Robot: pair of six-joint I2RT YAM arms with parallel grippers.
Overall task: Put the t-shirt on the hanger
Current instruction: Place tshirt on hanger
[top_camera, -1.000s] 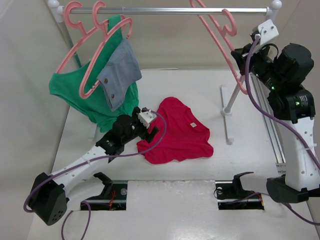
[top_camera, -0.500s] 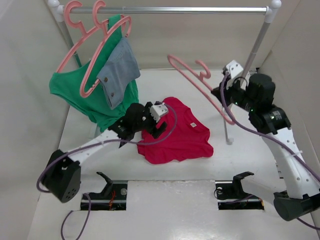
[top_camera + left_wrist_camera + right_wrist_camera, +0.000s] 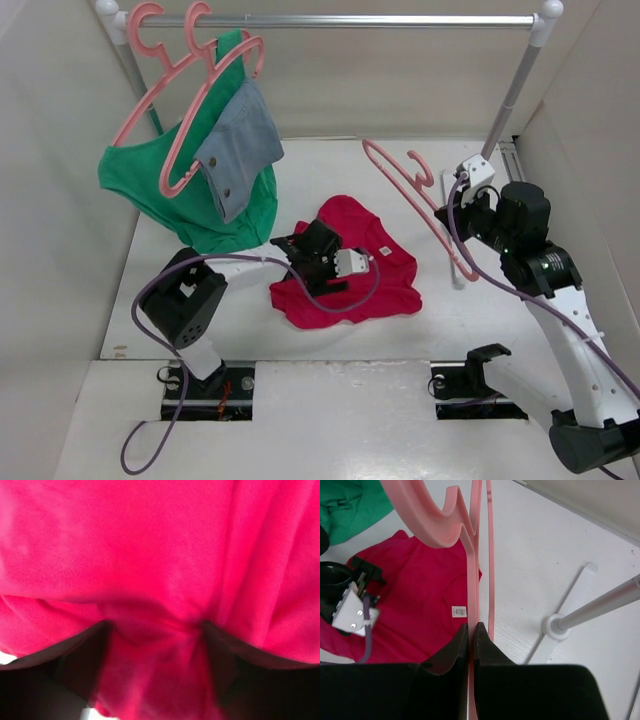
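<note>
The crimson t-shirt (image 3: pixel 390 285) lies crumpled on the table, its white label (image 3: pixel 383 251) facing up. My left gripper (image 3: pixel 328 265) presses down on the shirt's left middle. In the left wrist view red cloth (image 3: pixel 160 555) fills the frame and bulges between my spread dark fingers (image 3: pixel 80 665), so the left gripper (image 3: pixel 152 635) is open. My right gripper (image 3: pixel 447 213) is shut on the upper bar of the salmon-pink hanger (image 3: pixel 410 185) and holds it in the air, right of the shirt. In the right wrist view the gripper (image 3: pixel 471 625) pinches the hanger (image 3: pixel 473 575) above the shirt (image 3: pixel 415 595).
A clothes rack's rail (image 3: pixel 340 19) spans the back. Its right post (image 3: pixel 505 100) and foot (image 3: pixel 458 265) stand close to the held hanger; the post base shows in the right wrist view (image 3: pixel 556 625). Two pink hangers (image 3: pixel 150 100) with a green garment (image 3: pixel 150 180) and denim piece (image 3: pixel 240 140) hang at left.
My right arm took the hanger off the rail and lowered it toward the shirt. My left gripper moved from the shirt's left edge to its middle and down onto it.
</note>
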